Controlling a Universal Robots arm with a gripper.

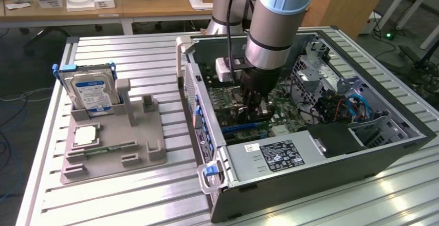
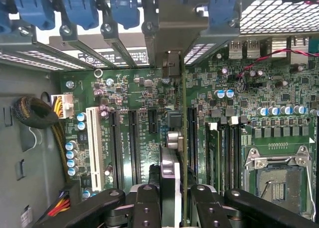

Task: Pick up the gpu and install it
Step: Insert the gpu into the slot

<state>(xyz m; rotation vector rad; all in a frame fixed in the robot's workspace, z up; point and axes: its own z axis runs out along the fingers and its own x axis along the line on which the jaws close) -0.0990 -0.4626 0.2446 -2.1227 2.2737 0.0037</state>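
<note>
Wrist view: I record the black, jointed metal gripper point(image 2: 172, 210) with its jaws clamped on the gpu point(image 2: 169, 175), a thin, flat green circuit card seen edge-on as a dark blade. One matt black finger point(image 2: 145, 208) presses each face of the card. The card's far end carries a dull grey folded metal bracket point(image 2: 175, 28), which stands among glossy blue plastic slot latches point(image 2: 79, 8) at the rear wall of the case.

The gpu stands upright over the green motherboard point(image 2: 279, 123), in line with the long black expansion slots point(image 2: 133, 143) and beside a long white slot point(image 2: 92, 143). I cannot tell whether its lower edge has entered a slot. A square processor socket with a bright silver frame point(image 2: 279, 180) lies well apart from the card.

In the exterior view, the pale blue and grey cylindrical arm point(image 1: 278, 25) reaches down into the open black sheet-metal computer case point(image 1: 384, 149), with the gripper point(image 1: 252, 114) low over the board. The case lies on a ribbed aluminium table point(image 1: 137, 200), toward the table's edge at the exterior view's right. A grey moulded plastic fixture point(image 1: 120, 149) sits near the opposite edge, holding upright a boxy silver hard drive with a blue label point(image 1: 92, 92).
</note>
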